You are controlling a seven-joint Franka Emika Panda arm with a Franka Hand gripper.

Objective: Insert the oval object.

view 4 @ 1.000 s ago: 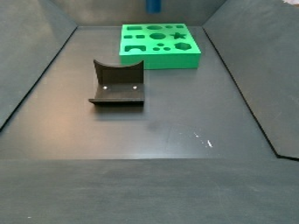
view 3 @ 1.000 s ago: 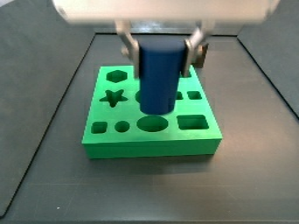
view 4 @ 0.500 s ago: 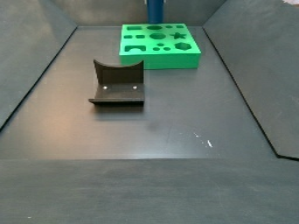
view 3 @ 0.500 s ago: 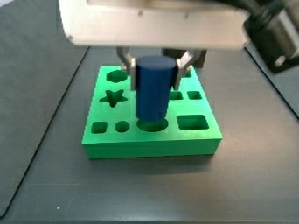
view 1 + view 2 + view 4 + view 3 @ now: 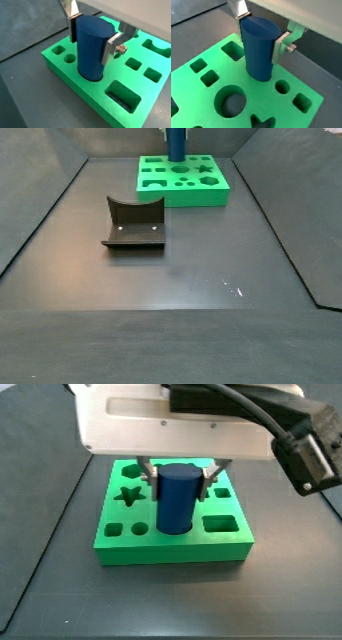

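The oval object (image 5: 90, 47) is a tall smooth dark blue peg, held upright. My gripper (image 5: 91, 34) is shut on its upper part, a silver finger (image 5: 112, 46) on each side. Its lower end meets the green block (image 5: 90, 92) at a hole in the block's edge row; how deep it sits I cannot tell. It also shows in the wrist view (image 5: 260, 47) with the gripper (image 5: 261, 31) and block (image 5: 211, 87). In a side view the peg (image 5: 177, 499) stands on the block (image 5: 174, 549) under the gripper (image 5: 178, 477). In a side view the peg (image 5: 175, 142) rises from the block (image 5: 187, 190).
The green block has several shaped holes, among them a star (image 5: 131, 495), a square (image 5: 219, 524) and a large round one (image 5: 232, 100). The fixture (image 5: 134, 225), a dark curved bracket, stands on the dark floor in front of the block. Raised walls border the floor.
The gripper has come down with the peg. The peg's lower end, above the block a second ago, now meets the block's hole.
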